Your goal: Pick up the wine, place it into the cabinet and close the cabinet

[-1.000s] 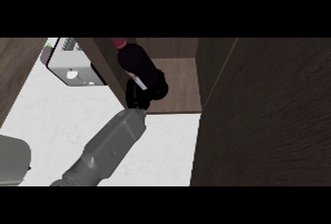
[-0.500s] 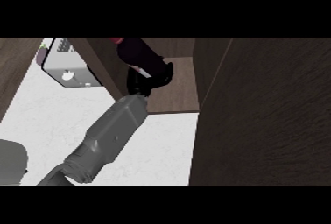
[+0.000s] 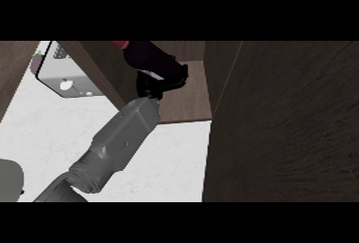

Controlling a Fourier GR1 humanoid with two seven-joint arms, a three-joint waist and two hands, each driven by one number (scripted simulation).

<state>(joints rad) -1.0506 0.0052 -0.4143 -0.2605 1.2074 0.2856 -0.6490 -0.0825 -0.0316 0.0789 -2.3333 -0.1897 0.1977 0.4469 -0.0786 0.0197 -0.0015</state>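
One cabinet fills the upper middle of the head view, its dark wood shelf open toward me. One open door stands as a broad dark panel at the right, reaching the lower edge. One white counter spreads below and to the left. One grey forearm, mine, rises from the lower left toward the shelf. One light grey appliance sits at the upper left, partly behind the cabinet's side wall. One hand is in view; which side it belongs to I cannot tell. Its fingers curl round one wine bottle. The bottle is dark with a red top, tilted, inside the cabinet opening above the shelf.
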